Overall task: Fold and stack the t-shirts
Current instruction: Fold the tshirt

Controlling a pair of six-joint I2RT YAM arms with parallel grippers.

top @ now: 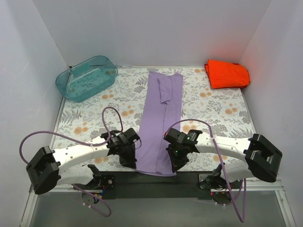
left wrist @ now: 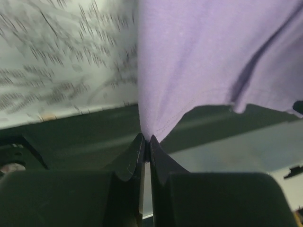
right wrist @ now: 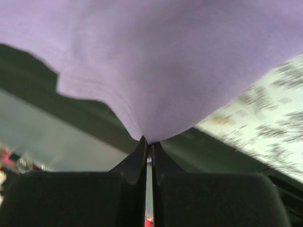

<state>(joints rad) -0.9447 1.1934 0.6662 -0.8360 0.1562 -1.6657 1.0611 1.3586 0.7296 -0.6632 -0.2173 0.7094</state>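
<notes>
The floral bench (top: 94, 127) fills the frame. The lavender t-shirt (top: 161, 123) lies as a long folded strip down its centre, the teal tub (top: 87, 90) sits upper left, and the folded orange-red t-shirt (top: 227, 74) upper right. At lower centre, the left pincer (left wrist: 147, 141) and right pincer (right wrist: 147, 142) are each clamped tight on what look like the lavender hem's near corners.

Plain white walls (top: 151, 28) enclosed a counter (top: 213, 118) with a grey-and-orange floral covering, evenly lit.

No legible text or labels anywhere.
</notes>
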